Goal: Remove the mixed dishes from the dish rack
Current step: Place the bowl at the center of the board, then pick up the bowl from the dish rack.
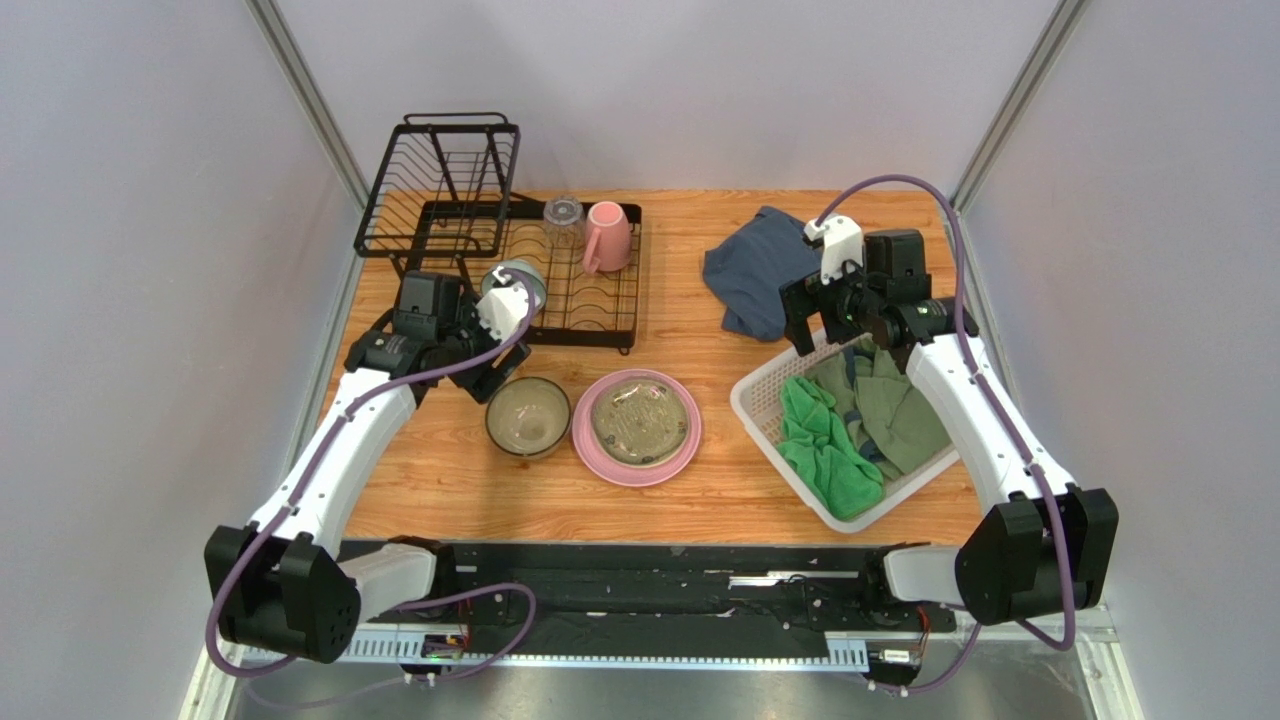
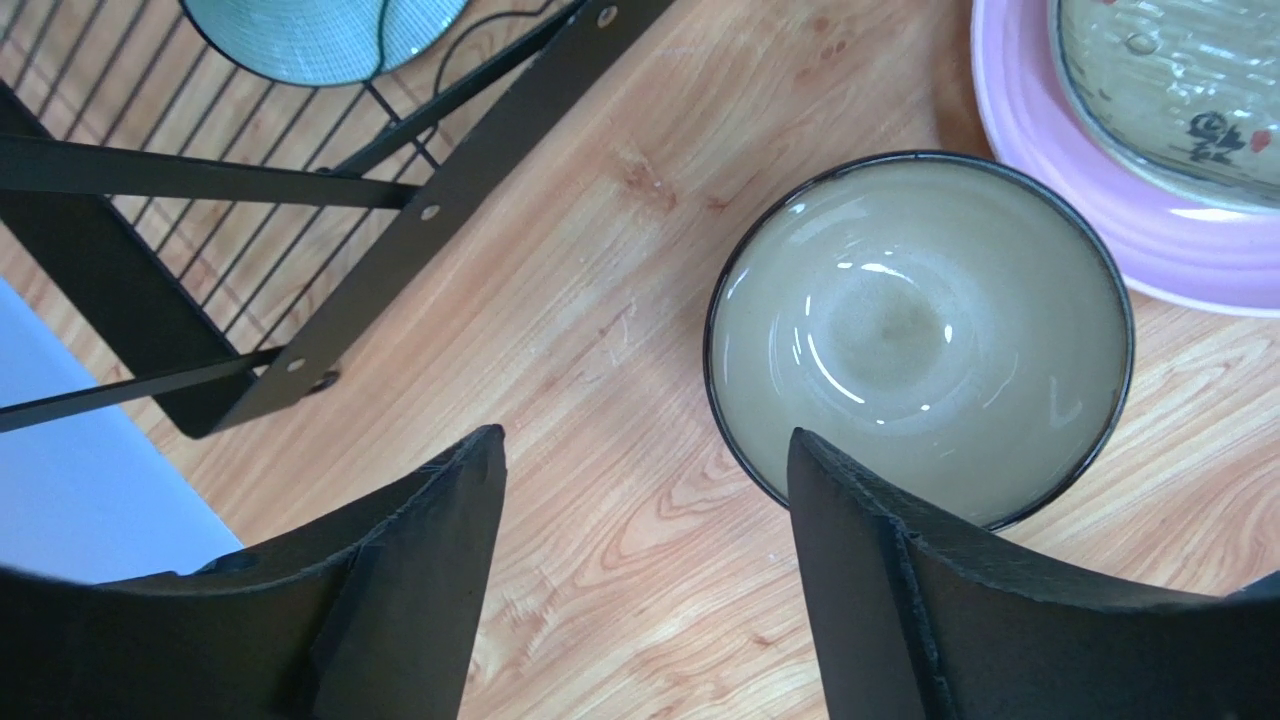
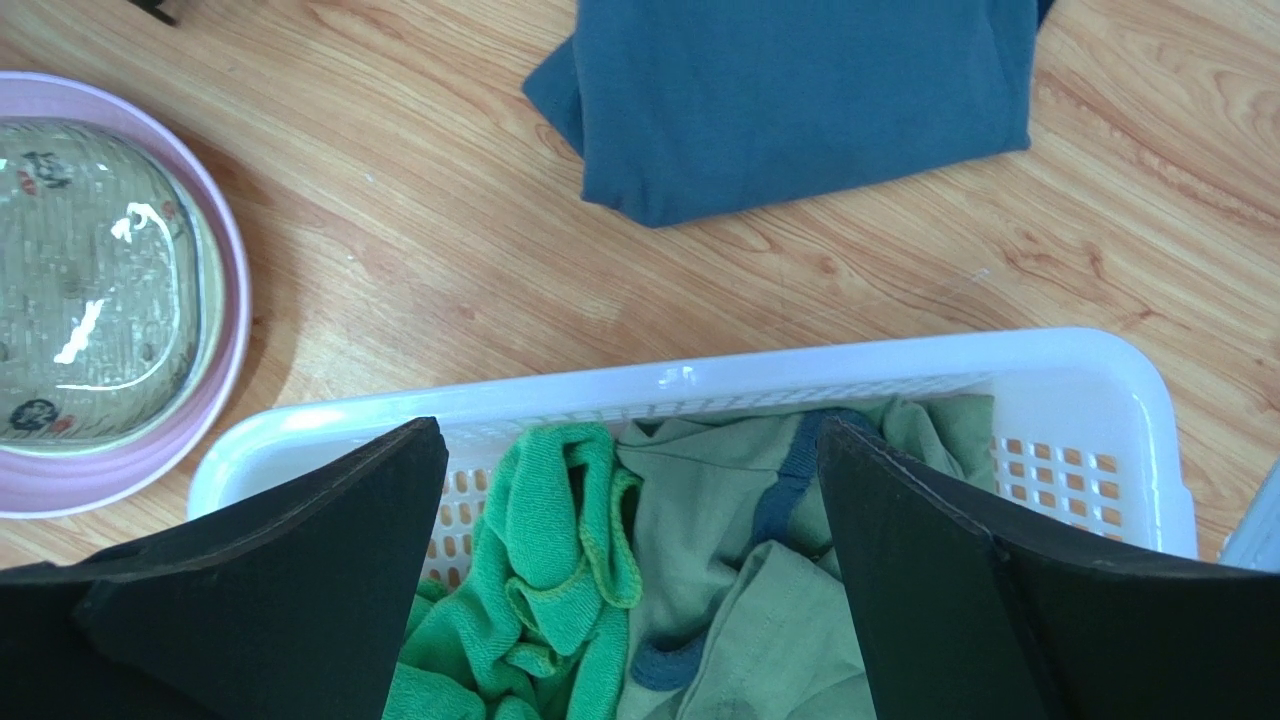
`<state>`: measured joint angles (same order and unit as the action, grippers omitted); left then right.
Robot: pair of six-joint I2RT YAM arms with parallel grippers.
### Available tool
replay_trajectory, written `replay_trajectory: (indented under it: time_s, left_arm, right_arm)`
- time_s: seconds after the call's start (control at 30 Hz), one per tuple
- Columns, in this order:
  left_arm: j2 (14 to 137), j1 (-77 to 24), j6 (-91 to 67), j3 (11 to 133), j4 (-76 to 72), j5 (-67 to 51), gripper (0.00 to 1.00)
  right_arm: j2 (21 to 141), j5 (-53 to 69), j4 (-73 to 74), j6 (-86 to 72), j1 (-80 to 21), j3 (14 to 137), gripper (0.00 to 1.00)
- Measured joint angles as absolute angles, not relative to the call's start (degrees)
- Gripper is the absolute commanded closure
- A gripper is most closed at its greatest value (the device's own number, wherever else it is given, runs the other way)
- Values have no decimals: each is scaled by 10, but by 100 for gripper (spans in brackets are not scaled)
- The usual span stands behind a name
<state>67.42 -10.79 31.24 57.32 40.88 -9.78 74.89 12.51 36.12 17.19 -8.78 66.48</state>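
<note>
Table: light wood boards; both arm bases sit at its near edge.
Room: plain pale grey walls on three sides, with metal posts in the far corners.
Left pincer: released, fingers spread over bare wood with nothing between them.
Olive bowl: upright on the table, out of the rack. I cannot tell if its far-left rim and the pincer finger nearer the plates touch.
Pink plate: on the table just right of that bowl, with the cream plate lying in it.
Right pincer: released, above the white basket of green clothes.
Blue cloth: on the wood beyond the basket.
Dish rack: far left; the teal bowl sits in its tray just beyond the left pincer, with the glass and pink mug along the far edge.
</note>
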Motion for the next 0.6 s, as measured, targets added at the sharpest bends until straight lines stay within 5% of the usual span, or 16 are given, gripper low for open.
replay_trajectory:
  time_s: [0.2,0.6]
  left_arm:
    - [630,-108,308,563,396,-108,8]
    - [514,-107,272,503,338,-108,6]
  right_arm:
    - [744,117,322,161,-160,659,6]
    - [882,75,212,167,-307,771,16]
